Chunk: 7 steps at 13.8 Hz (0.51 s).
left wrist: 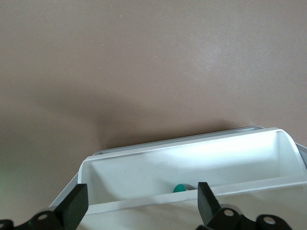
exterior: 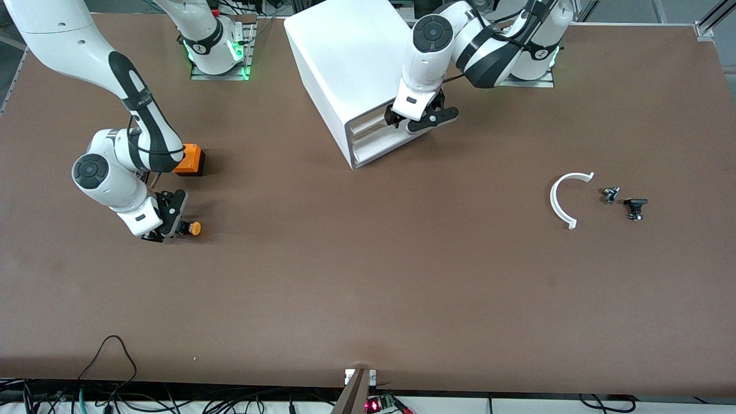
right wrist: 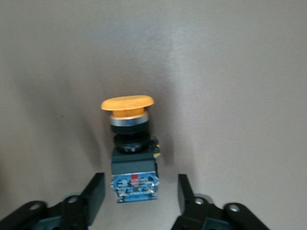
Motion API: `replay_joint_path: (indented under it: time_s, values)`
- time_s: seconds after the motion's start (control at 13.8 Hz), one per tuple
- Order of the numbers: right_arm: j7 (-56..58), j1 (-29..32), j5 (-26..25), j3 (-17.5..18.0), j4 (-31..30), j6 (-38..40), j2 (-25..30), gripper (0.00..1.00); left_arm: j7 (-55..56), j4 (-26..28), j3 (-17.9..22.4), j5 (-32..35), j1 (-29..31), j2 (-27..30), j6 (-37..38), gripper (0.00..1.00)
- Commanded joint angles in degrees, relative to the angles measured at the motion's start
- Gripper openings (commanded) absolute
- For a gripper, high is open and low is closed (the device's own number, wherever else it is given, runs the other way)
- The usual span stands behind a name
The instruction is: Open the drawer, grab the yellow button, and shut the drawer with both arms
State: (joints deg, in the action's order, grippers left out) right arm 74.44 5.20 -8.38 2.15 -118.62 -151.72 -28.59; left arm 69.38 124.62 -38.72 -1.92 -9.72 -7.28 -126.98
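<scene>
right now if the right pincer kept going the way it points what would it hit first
The button: it lies on the table between the open fingers of the right pincer, black body nearest, orange cap pointing away.

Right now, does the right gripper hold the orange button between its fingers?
No. In the right wrist view the button lies on the table between the right gripper's open fingers, with gaps on both sides.

Orange-capped button (exterior: pixel 194 228) on a black body, laid on its side on the table toward the right arm's end, top white drawer (left wrist: pixel 192 177) of the cabinet (exterior: pixel 345 63) seen shut
</scene>
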Motion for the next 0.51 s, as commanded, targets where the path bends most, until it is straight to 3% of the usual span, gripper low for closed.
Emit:
replay_joint_path:
  time_s: [0.0,0.07,0.22,0.44]
  values:
    - [-1.3,1.6,0.7,3.1,1.9,2.3,2.0,1.0,-0.6,0.6,-0.1,0.4,3.0,2.7,-1.2,1.0]
    - [-1.4,1.6,3.2,4.1,4.1,6.2,2.8,1.0,-0.7,-1.1,1.4,0.4,5.0,2.7,-1.5,1.0]
    - [-3.6,1.5,14.7,5.5,12.1,19.7,3.7,1.0,-3.6,-3.5,8.2,0.5,5.7,2.8,-1.5,1.0]
    - [-12.9,1.3,16.6,7.5,23.7,34.7,4.0,1.0,-21.4,-6.0,18.2,0.3,5.8,5.3,2.8,1.0]
